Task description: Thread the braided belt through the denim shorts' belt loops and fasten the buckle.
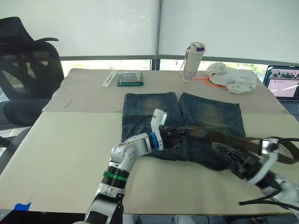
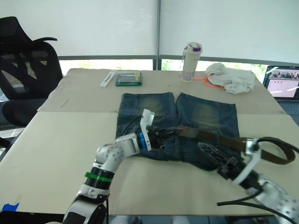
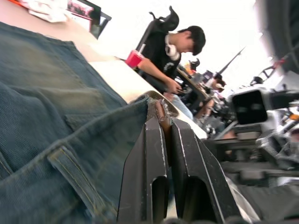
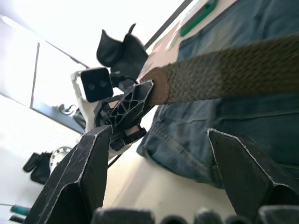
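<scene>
Our left tool, clamped on the braided belt's leather tip over the denim shorts flat on the counter; right tool spread open, empty, beside the limp, pliable strap, best pinched near its stiffer tip; both forearms low, reaching inward.

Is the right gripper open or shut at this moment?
Open. The right gripper's two black fingers stand wide apart, with the braided belt beyond them, ungripped.

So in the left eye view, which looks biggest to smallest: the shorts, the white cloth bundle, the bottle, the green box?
1. Denim shorts, by far.
2. White cloth bundle.
3. Bottle and green box look much alike; I would not rank them.
</scene>
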